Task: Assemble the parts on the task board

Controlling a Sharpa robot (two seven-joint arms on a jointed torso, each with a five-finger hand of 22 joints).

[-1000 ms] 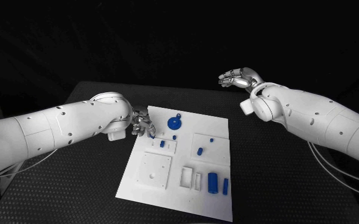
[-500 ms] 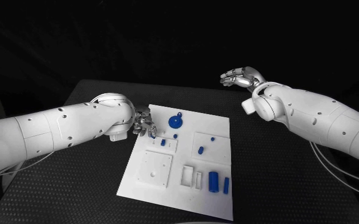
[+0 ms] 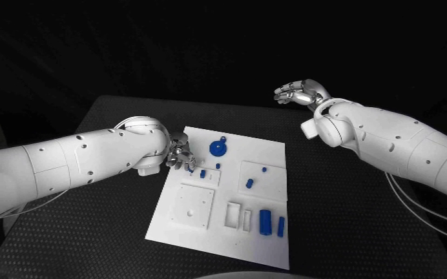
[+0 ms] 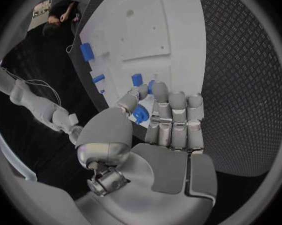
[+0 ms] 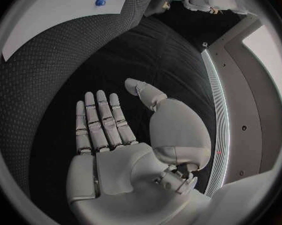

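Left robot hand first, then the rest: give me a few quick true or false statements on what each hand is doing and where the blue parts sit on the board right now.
1. The left robot hand pinches a small blue part between thumb and finger. True.
2. The right robot hand holds a blue part. False: it is open and holds nothing, raised off to the side of the task board.
3. The left robot hand is at the board's far left corner. True.
4. The round blue disc lies on the black table off the board. False: it sits on the board, near its far edge.
5. Two long blue parts lie near the board's near right corner. True.
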